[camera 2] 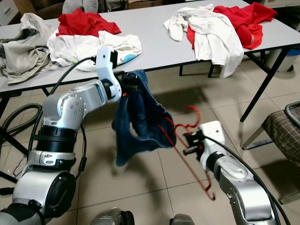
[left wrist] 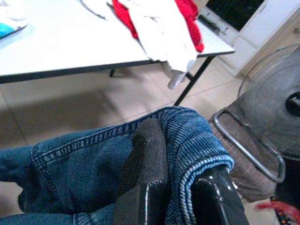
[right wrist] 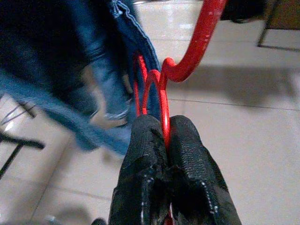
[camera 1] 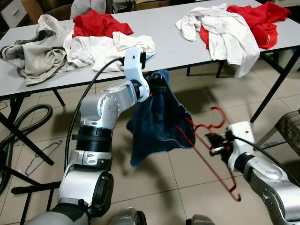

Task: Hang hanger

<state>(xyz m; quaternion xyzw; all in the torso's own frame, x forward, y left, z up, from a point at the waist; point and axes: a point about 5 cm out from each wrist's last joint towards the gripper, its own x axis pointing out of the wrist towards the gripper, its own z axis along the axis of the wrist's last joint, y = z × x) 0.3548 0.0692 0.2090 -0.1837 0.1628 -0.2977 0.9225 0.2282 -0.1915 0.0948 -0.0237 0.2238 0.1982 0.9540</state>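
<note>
Hanger [camera 1: 213, 140]: red, thin wire; held low at 4 o'clock in the head views, above the tiled floor [camera 1: 187, 187], its hook curving up at the top and one end passing into the jeans.
Right hand [right wrist: 165, 140]: both black fingers pressed together on the hanger's wire just below the hook.
Jeans [camera 1: 157, 119]: blue denim, hanging in mid-air at the centre, between the two arms and below the worktop's near edge.
Left hand [left wrist: 180, 187]: raised at 12 o'clock from the jeans, its fingers closed on a fold of the denim's upper hem.
Worktop [camera 1: 164, 42]: grey, across the top of the head views.
Clothes [camera 1: 93, 40]: red, white and beige heaps at 11 o'clock; a second red and white heap at 1 o'clock.
Second hanger [camera 1: 44, 157]: pale wire, lying on the floor at 8 o'clock.
</note>
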